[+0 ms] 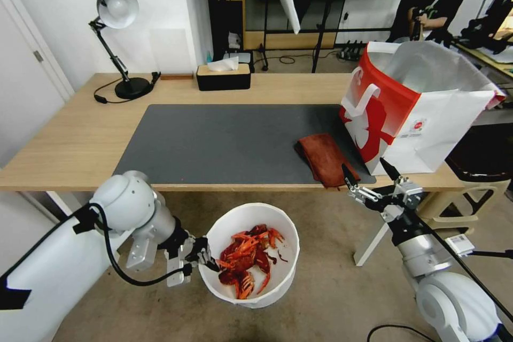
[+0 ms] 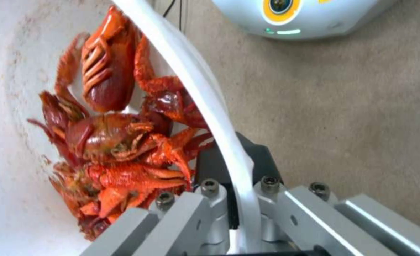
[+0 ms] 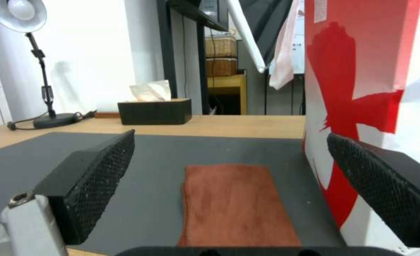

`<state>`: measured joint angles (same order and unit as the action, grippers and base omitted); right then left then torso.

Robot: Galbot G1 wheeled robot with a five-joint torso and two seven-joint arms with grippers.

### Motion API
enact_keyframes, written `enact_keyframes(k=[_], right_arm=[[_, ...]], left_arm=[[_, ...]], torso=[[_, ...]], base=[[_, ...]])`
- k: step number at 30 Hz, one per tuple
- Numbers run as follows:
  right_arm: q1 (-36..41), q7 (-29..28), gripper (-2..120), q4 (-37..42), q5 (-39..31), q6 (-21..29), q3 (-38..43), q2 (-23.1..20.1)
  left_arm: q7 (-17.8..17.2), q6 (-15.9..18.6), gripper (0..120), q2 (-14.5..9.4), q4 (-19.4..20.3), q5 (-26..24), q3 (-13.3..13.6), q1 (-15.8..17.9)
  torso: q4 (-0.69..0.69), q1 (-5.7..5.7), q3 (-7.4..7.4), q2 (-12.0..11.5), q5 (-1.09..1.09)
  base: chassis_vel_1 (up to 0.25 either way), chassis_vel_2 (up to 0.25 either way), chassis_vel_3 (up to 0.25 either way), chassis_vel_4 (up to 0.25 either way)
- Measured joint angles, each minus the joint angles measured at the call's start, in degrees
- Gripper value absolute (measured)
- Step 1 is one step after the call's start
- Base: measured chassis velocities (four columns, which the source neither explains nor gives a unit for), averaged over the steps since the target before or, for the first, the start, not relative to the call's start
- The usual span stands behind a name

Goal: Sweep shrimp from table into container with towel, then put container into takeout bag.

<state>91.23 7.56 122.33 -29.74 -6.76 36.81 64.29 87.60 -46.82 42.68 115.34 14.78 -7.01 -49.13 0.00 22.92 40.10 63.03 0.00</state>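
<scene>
Head view shows sweeping done: the left gripper clamps the container of shrimp below the table edge, bagging remains, right gripper spread empty.

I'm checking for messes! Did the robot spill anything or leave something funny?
No spill. The round white plastic bowl of red-orange shrimp hangs off the wooden table, its rim pinched by the left gripper. Right gripper hovers open.
</scene>
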Motion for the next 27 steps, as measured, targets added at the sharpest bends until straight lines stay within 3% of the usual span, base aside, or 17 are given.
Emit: enact_keyframes(k=[11,15,17,19,24,27], right_arm=[[1.5,0.6,100,-0.3,0.5,-1.2,0.7,1.6],[1.6,0.7,100,-0.3,0.8,-1.2,0.5,2.0],[1.6,0.7,100,-0.3,0.9,-1.2,0.5,2.1],[1.7,0.9,100,-0.2,1.1,-1.2,0.5,2.4],[1.9,1.1,100,-0.2,1.3,-1.2,0.5,2.7],[2.2,1.2,100,0.0,1.4,-1.3,0.5,3.0]], left_arm=[[-0.2,1.7,0,-3.5,-0.1,-5.4,0.0,5.6],[-1.1,3.0,0,-5.9,-0.6,-9.1,1.0,9.6],[-1.1,3.1,0,-6.1,-0.8,-9.6,1.3,10.5],[-1.2,3.2,0,-6.3,-2.3,-10.5,2.4,14.1],[-1.1,3.2,0,-6.1,-4.3,-11.3,3.6,17.7],[-1.0,3.2,0,-5.6,-6.9,-12.1,5.1,22.0]], torso=[[0.0,0.0,0.0,0.0,0.0],[0.01,0.01,0.0,0.0,0.0],[0.01,0.01,0.0,0.0,0.0],[0.0,0.01,0.0,0.0,0.0],[0.0,0.01,0.01,0.0,0.0],[0.01,0.01,0.01,0.0,0.0]], base=[[0.0,0.0,0.0,0.0],[0.0,0.0,0.0,0.0],[0.0,0.0,0.0,0.0],[0.0,0.0,0.0,0.0],[0.0,0.0,0.0,0.0],[0.0,0.0,0.0,0.0]])
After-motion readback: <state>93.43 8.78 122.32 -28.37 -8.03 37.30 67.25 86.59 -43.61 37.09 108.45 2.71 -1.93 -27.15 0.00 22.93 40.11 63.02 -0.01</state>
